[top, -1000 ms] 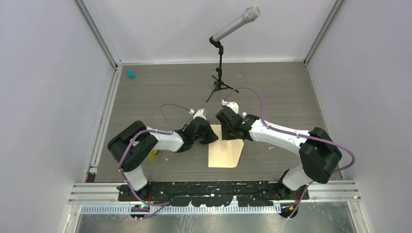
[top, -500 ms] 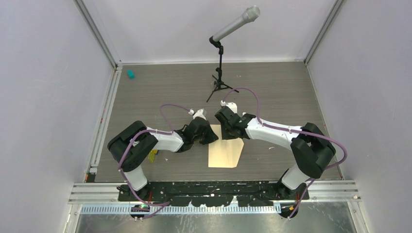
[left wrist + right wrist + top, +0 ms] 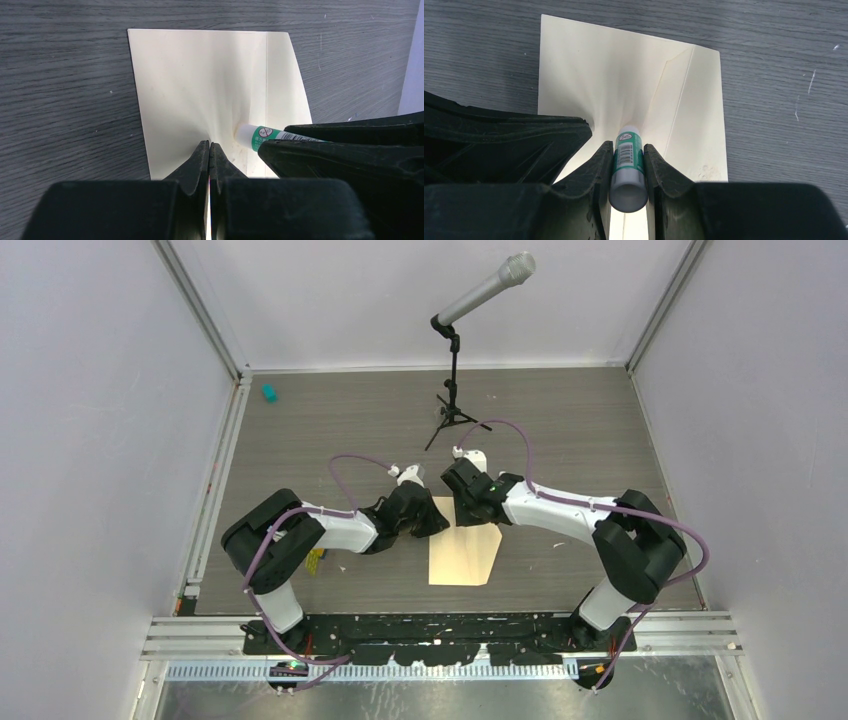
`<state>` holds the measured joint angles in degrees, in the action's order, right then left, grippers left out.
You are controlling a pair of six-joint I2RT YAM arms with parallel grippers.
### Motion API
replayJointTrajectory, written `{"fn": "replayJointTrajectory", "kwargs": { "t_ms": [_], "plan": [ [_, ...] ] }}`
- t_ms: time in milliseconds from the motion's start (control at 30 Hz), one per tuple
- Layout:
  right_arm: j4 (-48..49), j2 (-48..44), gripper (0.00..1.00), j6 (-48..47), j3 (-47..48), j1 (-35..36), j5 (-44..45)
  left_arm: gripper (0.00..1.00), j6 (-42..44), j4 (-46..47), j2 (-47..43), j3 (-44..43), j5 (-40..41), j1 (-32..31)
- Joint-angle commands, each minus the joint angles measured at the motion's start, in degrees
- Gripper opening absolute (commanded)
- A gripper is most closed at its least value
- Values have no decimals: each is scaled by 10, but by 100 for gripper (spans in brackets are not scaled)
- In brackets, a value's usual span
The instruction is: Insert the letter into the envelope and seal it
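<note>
The envelope (image 3: 465,555) lies on the grey table (image 3: 330,420), toward 6 o'clock from the microphone stand (image 3: 455,380), with its far edge under both of my wrists. My left gripper (image 3: 209,150) has its jaws fully together, pinching the paper so that it puckers up toward the fingertips. Just beside it at 3 o'clock, my right gripper (image 3: 628,150) is clamped around a green-labelled glue stick (image 3: 628,167), whose white tip meets the envelope near a fold line.

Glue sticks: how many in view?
1. The green-and-white plastic glue stick is gripped in the right claw, tip at the tan paper envelope. Others may be hidden.
</note>
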<state>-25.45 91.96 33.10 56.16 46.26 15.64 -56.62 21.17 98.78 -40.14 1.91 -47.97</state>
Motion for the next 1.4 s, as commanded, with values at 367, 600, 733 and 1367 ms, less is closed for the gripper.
{"fn": "replayJointTrajectory", "kwargs": {
  "t_ms": [367,600,733,1367],
  "plan": [
    [-29,10,1,-12,34,-2,-21,0,2,-26,7,8,20,3],
    [-52,11,1,-11,39,-2,-32,0,2,-27,9,6,19,3],
    [-54,12,1,-9,36,-1,-36,0,-2,-24,11,6,17,3],
    [-46,14,1,3,24,13,-43,0,-15,-18,15,11,9,3]
  ]
}}
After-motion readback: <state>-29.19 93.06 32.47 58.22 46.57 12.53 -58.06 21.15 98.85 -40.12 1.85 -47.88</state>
